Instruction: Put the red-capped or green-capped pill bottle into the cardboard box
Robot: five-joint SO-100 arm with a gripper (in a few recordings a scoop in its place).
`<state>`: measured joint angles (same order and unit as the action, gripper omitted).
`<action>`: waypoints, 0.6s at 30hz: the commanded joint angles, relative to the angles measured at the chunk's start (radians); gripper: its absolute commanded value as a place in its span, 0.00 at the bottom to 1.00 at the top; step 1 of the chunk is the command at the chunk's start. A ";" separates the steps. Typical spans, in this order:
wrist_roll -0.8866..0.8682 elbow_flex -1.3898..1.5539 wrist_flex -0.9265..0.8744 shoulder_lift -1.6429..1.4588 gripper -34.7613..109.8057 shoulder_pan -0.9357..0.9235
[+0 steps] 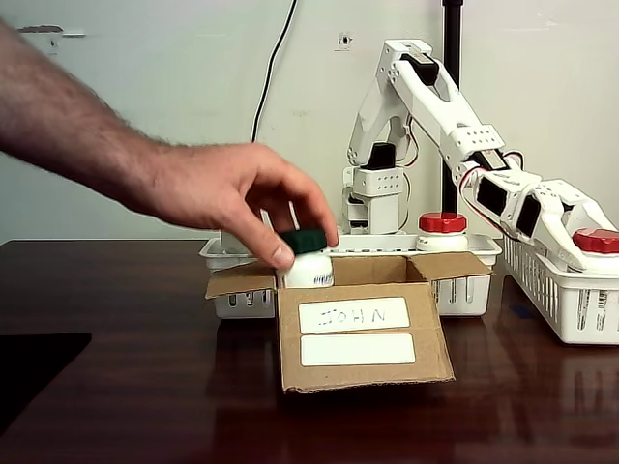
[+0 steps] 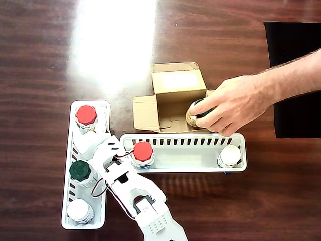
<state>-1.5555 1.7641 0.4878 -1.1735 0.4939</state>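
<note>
Person's hand at the cardboard box [image 1: 363,333]

The hand [image 1: 227,193] reaches in, fingers pinching a green-capped bottle [image 1: 308,259] inside the box. The gripper [image 2: 89,143] hangs over a white basket [image 2: 103,106]; it is fully open.

green-capped bottle [image 1: 308,259] tilted inside open cardboard box [image 1: 363,333]

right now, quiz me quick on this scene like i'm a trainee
1. True or false: the hand grips a red-capped bottle.
2. How many bottles stand in the basket nearest the box? A one, B two, C four.
3. Fill in: the box has its top flaps ___.

Key: 1 false, it grips the green-capped bottle at the box. 2 B, one red-capped, one white-capped. 3 open.
</note>
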 commanded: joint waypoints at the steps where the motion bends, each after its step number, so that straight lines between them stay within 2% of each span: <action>1: 0.006 -0.055 0.044 -0.031 0.68 0.000; 4: 0.002 -0.051 0.044 -0.034 0.67 -0.011; 6: -0.005 -0.044 0.043 -0.041 0.63 -0.017; 14: 0.025 -0.032 -0.023 -0.147 0.21 -0.015; 18: 0.069 -0.034 -0.170 -0.285 0.24 -0.003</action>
<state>-1.5171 1.7595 0.3912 -1.2318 0.4801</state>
